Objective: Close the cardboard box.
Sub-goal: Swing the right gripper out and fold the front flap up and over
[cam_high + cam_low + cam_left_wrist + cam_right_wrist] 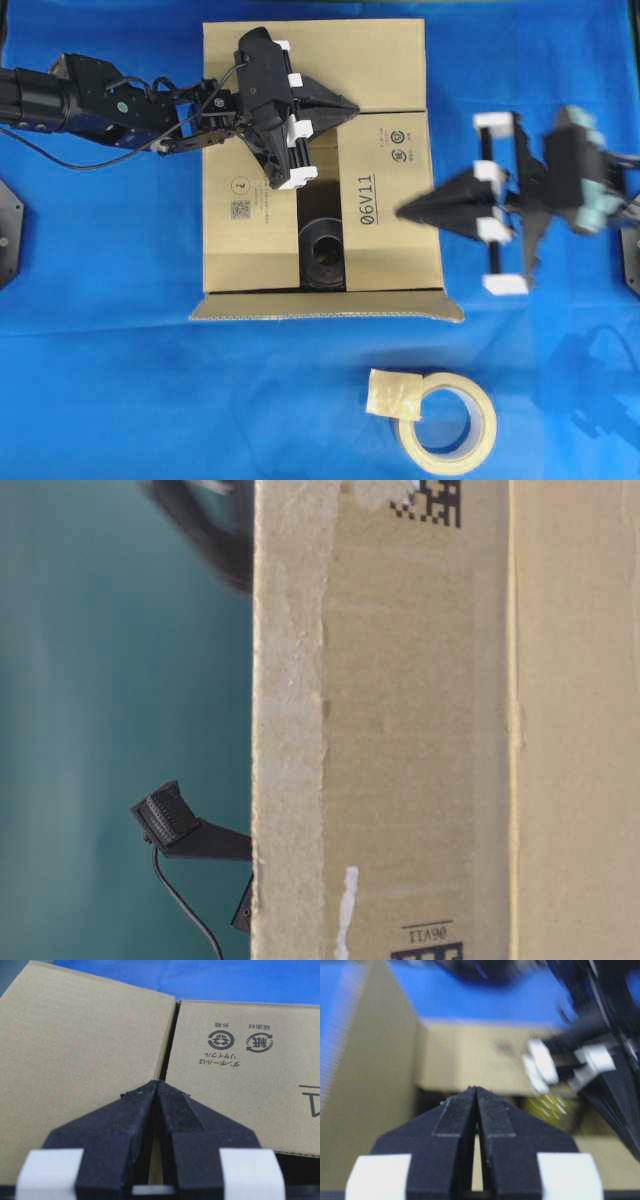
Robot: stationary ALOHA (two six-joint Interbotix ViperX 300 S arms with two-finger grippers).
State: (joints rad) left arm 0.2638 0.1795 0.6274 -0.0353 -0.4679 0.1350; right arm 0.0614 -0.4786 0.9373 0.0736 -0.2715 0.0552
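Blue cloth covers the tabletop, and your cardboard box (320,160) sits toward its far edge, middle. Your left gripper (345,104), fingers pressed together and holding nothing, rests over the far flaps' seam. A dark gap near the box's near side stays uncovered, something black inside. Your right gripper (405,211), slightly open and empty, points in over the right flap, nearer that gap. Near the tabletop's near edge lies a tape roll (445,420), clear of the work.

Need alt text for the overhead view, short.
A cardboard box on a blue table, partly closed, a gap showing a dark object inside. The shut left gripper rests over its flaps, the slightly open right gripper at its right edge; tape roll in front.
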